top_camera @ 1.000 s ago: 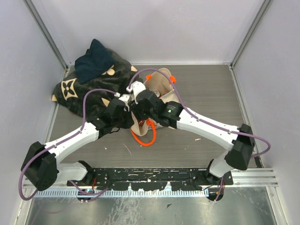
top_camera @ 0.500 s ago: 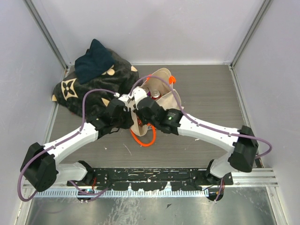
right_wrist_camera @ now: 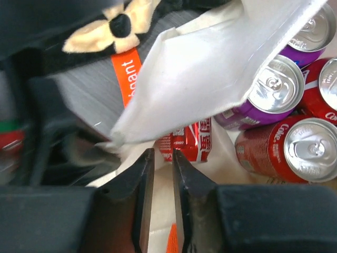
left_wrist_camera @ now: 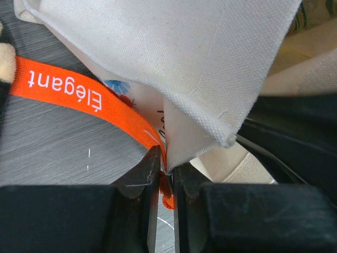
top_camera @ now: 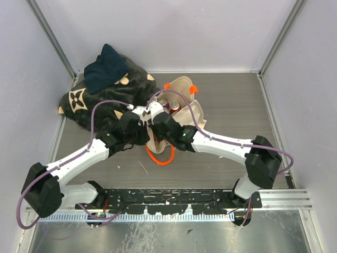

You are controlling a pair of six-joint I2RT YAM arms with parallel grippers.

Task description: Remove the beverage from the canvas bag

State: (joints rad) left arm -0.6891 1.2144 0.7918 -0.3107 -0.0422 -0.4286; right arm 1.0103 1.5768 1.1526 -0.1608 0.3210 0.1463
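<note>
Our right hand (right_wrist_camera: 162, 158) hangs over the open mouth of the canvas bag (right_wrist_camera: 210, 68). Its fingers are drawn almost together with only a slim gap, and we cannot tell whether any cloth is caught between them. Just past those fingertips, a little to the right in the wrist view, shows the printed side of a red can (right_wrist_camera: 192, 139), partly covered by the bag's folded rim. Further right and deeper in stand a purple can (right_wrist_camera: 276, 87) and a second red can (right_wrist_camera: 310, 150). Their silver tops face the camera, so we judge their long axes run roughly in line with the hand's reach, down into the bag. The beverages therefore lie ahead and to the right of this hand, all inside the bag.

Our left hand (left_wrist_camera: 166, 168) is pressed together on the orange strap (left_wrist_camera: 79, 92) where it meets the bag's corner, pinning that side of the mouth. With that hand serving as the anchor, we judge the right hand the one for the pick. It would need to spread before coming down on a can.

From above, the bag sits about mid-desk, toward the far edge of the desk (top_camera: 237, 105), just beside the dark blanket (top_camera: 105, 100) piled in the far left corner.
</note>
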